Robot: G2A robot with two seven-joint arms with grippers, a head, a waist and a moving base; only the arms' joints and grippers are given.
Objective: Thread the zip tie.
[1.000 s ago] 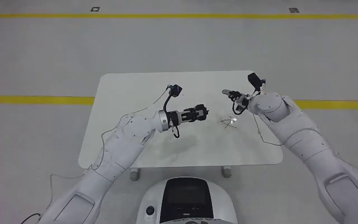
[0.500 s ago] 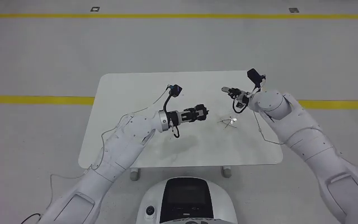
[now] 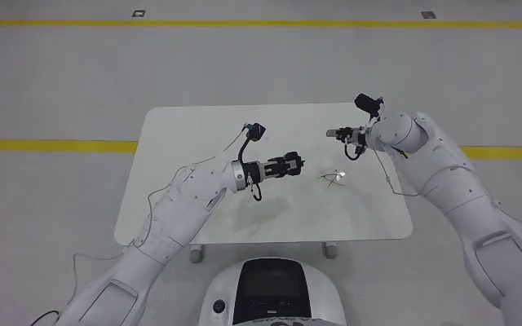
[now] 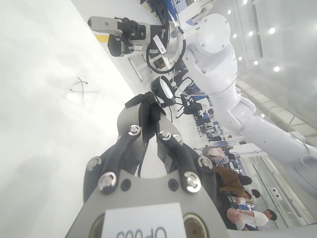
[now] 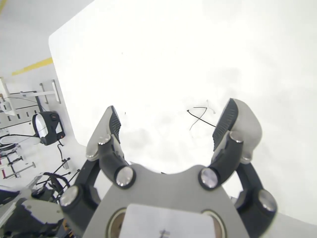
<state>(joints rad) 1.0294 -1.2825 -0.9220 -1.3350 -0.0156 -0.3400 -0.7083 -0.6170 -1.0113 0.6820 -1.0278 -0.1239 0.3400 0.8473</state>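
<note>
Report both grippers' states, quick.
Left gripper: closed, a thin black strand visible between its fingers.
Right gripper: open, empty.

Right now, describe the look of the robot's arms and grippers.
The left arm and right arm have glossy white shells with thin cables alongside; a black cable loops over the left wrist. The left gripper and right gripper are grey metal with black linkages, silver pins and a white label; the right's pads are ribbed black.
</note>
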